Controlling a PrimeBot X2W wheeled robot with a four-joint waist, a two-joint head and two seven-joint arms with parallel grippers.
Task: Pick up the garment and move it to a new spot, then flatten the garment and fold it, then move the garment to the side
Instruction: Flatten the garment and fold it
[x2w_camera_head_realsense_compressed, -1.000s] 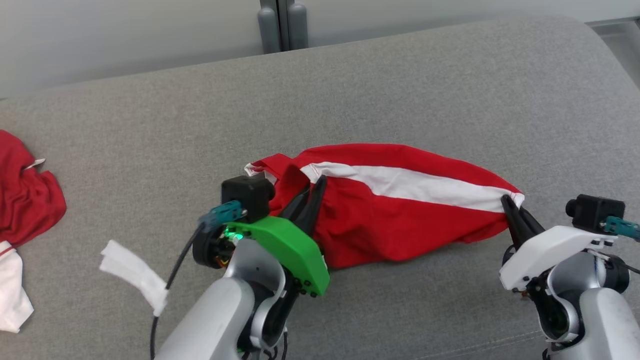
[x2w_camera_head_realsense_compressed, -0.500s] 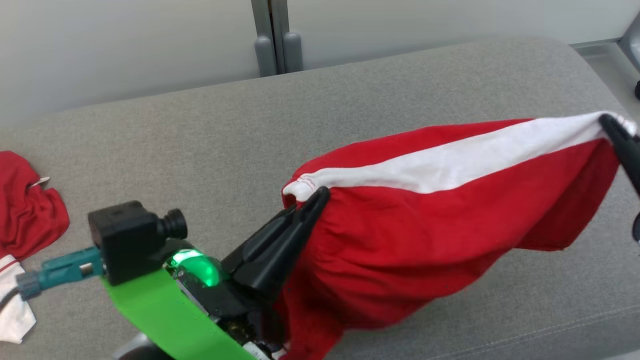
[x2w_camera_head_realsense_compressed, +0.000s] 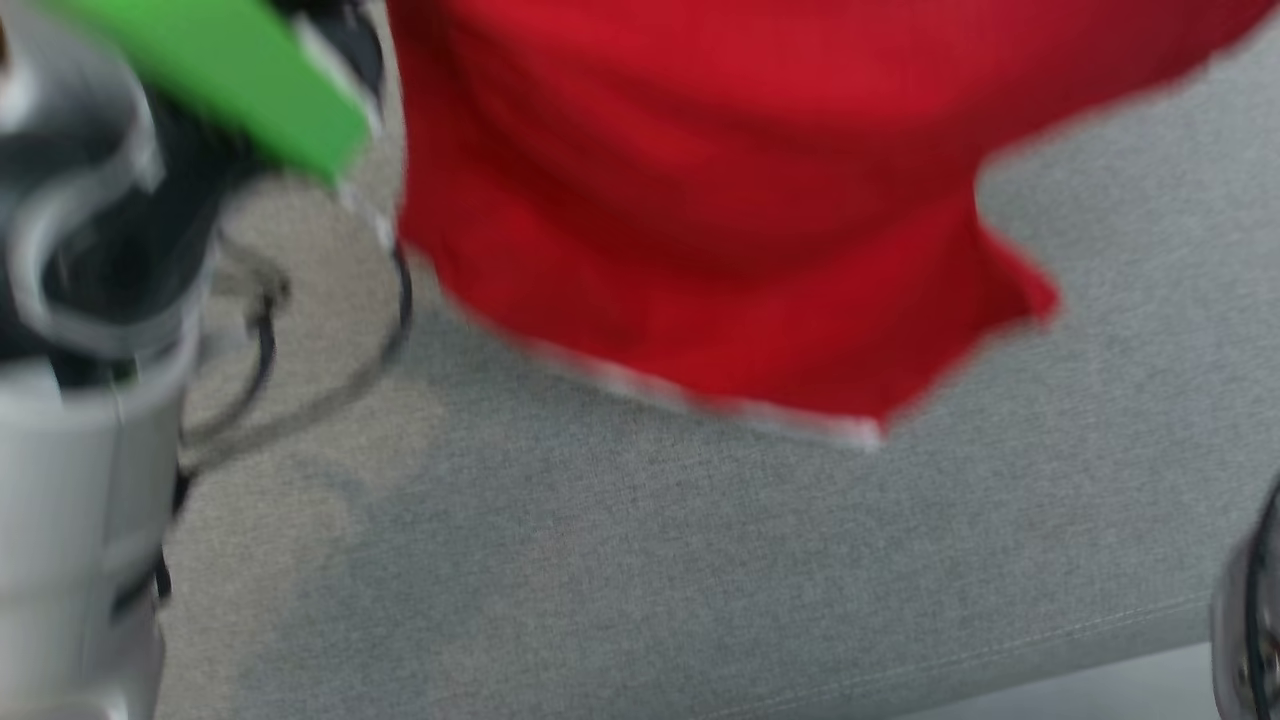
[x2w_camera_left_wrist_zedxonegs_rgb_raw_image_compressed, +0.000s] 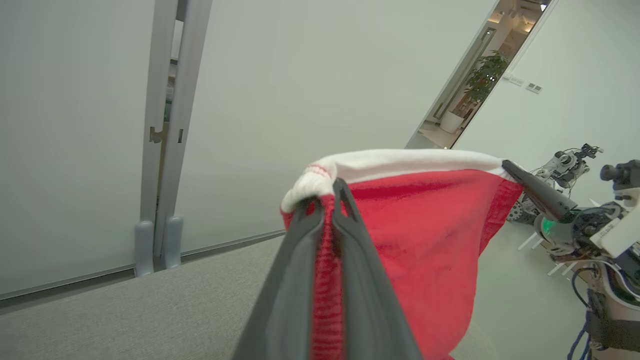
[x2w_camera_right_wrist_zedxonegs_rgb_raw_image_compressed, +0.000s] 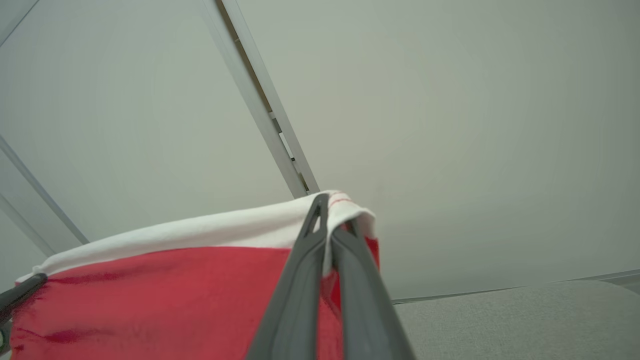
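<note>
The left gripper (x2w_camera_left_wrist_zedxonegs_rgb_raw_image_compressed: 326, 197) pinches one end of the red garment (x2w_camera_left_wrist_zedxonegs_rgb_raw_image_compressed: 425, 235) (by its white edge). The right gripper (x2w_camera_right_wrist_zedxonegs_rgb_raw_image_compressed: 334, 216) pinches the other end, up over the grey cushion (x2w_camera_head_realsense_compressed: 700, 580).

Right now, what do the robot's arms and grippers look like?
The left gripper and right gripper each have two long dark-grey fingers. The left arm is silver with a green cover and black cables; the right arm has a white cover.
</note>
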